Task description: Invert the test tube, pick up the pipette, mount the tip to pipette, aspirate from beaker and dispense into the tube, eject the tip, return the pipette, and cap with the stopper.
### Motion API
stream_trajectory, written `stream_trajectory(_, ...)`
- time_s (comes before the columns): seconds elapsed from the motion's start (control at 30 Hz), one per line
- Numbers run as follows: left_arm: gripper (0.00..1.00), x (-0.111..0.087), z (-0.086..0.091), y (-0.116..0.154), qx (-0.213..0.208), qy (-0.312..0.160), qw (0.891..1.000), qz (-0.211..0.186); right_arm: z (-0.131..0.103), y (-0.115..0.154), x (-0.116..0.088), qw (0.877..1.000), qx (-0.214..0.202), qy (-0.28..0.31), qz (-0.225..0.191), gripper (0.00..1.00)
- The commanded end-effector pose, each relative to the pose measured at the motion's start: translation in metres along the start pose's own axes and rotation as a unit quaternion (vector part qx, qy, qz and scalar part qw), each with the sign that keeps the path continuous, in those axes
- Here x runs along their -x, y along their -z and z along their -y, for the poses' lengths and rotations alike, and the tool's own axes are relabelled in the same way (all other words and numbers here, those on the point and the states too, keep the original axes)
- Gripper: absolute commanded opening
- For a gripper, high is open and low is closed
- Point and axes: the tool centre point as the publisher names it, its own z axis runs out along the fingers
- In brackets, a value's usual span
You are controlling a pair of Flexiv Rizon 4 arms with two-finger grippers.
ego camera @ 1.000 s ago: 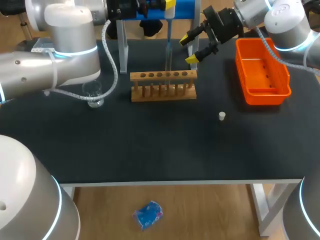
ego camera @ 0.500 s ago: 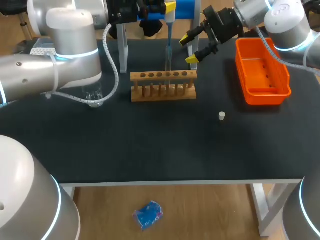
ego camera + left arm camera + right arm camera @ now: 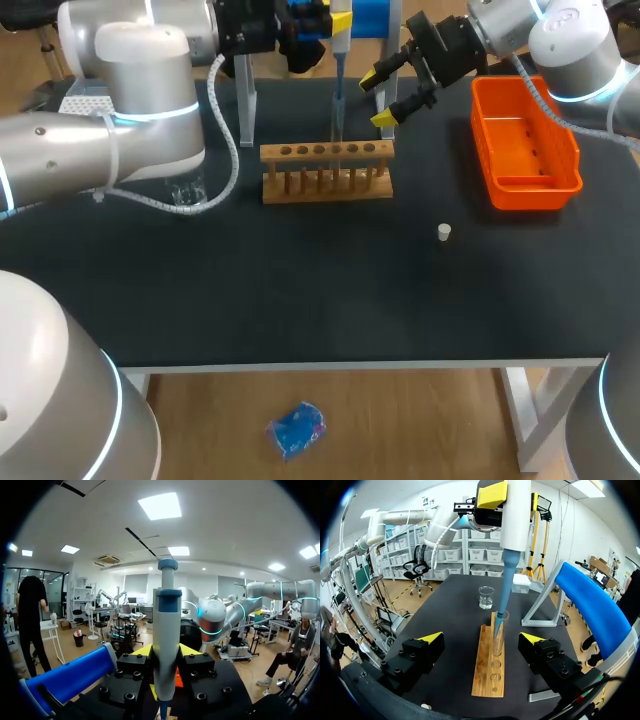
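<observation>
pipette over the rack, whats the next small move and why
Probably lower the pipette a little further, before dispensing. The left end effector is shut on the pipette, whose blue tip already dips into the test tube standing in the wooden rack. The right end effector is open and clear of it.

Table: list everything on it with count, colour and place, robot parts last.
rack: one, wooden, back middle of the table
test tube: one, clear, upright in the rack
pipette: one, white with blue tip, in left gripper, tip in the test tube
beaker: one, clear, left of the rack
stopper: one, white, front-right of the rack
bin: one, orange, back right
stand: one, blue, behind the rack
left gripper: shut on the pipette
right gripper: open, right of the pipette
</observation>
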Motion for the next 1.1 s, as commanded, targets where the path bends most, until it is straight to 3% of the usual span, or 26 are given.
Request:
stream_trajectory(0.03, 0.0, -0.0008, -0.0037, -0.0012, -0.005, 0.001, 1.0, 0.002, -0.0001, 0.0007, 0.0011, 1.0, -0.001, 0.0, -0.002, 1.0)
stream_trajectory(1.1, 0.0, -0.0018, -0.0065, -0.002, -0.001, 0.001, 1.0, 0.007, -0.0001, 0.0007, 0.0011, 1.0, -0.001, 0.0, -0.002, 1.0)
